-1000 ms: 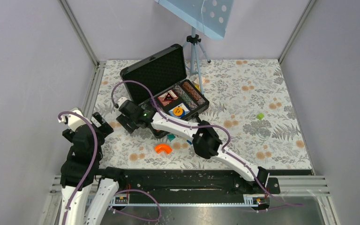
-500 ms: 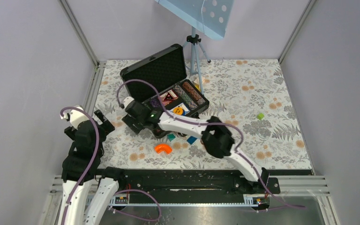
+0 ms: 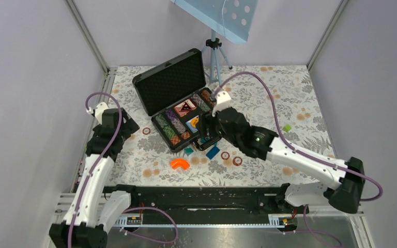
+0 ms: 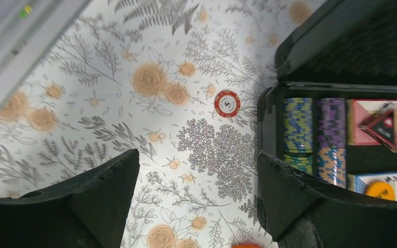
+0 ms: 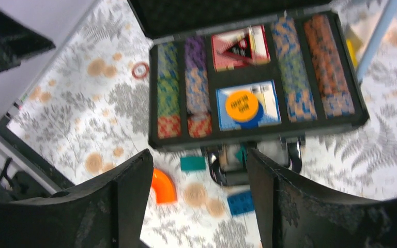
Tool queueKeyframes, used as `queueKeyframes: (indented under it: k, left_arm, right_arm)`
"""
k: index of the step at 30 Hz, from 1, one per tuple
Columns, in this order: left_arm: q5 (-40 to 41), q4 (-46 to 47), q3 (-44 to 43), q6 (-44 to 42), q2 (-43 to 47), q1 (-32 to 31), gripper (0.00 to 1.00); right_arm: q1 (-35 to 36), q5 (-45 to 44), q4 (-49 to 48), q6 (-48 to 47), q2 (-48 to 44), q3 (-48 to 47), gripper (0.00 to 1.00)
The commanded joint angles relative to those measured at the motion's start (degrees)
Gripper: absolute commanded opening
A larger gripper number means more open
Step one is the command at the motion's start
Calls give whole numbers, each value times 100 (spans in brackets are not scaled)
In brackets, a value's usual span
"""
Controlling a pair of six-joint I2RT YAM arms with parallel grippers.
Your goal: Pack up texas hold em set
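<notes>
Right arm has swung off the left side of the case and over to the right, and the left arm has stretched farther out along the left edge of the surface. Right hand now hangs over the near edge of the black briefcase, just above its handle, with fingers spread wide and nothing between them. Left hand is also wide apart and empty, hovering left of the briefcase with a loose red chip lying flat just ahead of its fingertips, so it is probably lining up on that chip. The briefcase sits mid-surface, slightly left, with the lid propped up on the far side, likely left open because pieces are still out. Inside, the chip rows fill the outer slots, the red deck sits in the far middle slot, and the blue deck is in the near one with an orange round disc on top. A second red chip and a third red chip lie on the surface near-right of the case, close under the right arm, and look like the right hand's likely target. The teal block, blue block and orange curved piece lie just near the case and are not part of the set. Packing is mostly done, with three chips and the lid left.
</notes>
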State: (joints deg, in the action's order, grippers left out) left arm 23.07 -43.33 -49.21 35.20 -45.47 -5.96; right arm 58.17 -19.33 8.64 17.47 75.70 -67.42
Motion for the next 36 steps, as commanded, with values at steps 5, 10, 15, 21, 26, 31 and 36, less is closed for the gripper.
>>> queueKeyframes:
  k: [5, 10, 15, 21, 26, 31, 36]
  left_arm:
    - [-1074, 1619, 521, 671, -1393, 810, 75]
    - [-1290, 2425, 561, 847, -2235, 841, 73]
    - [-1140, 2431, 156, 651, -3215, 826, 73]
    - [-849, 2424, -149, 617, -3989, 810, 71]
    - [-720, 2434, -412, 609, -4459, 746, 68]
    - [-482, 2419, -667, 488, -4809, 515, 65]
    - [-440, 2378, -865, 511, -5125, 370, 64]
  right_arm:
    - [73, -220, 292, 984, -1622, 1729, 72]
    - [71, -152, 458, 1124, -2077, 2205, 72]
    - [71, -141, 541, 1166, -2355, 2411, 72]
    - [73, -40, 543, 1161, -2397, 2519, 72]
    - [71, 58, 535, 1163, -2334, 2547, 72]
    - [71, 40, 536, 1132, -2306, 2605, 72]
    - [71, 68, 541, 1135, -2303, 2634, 72]
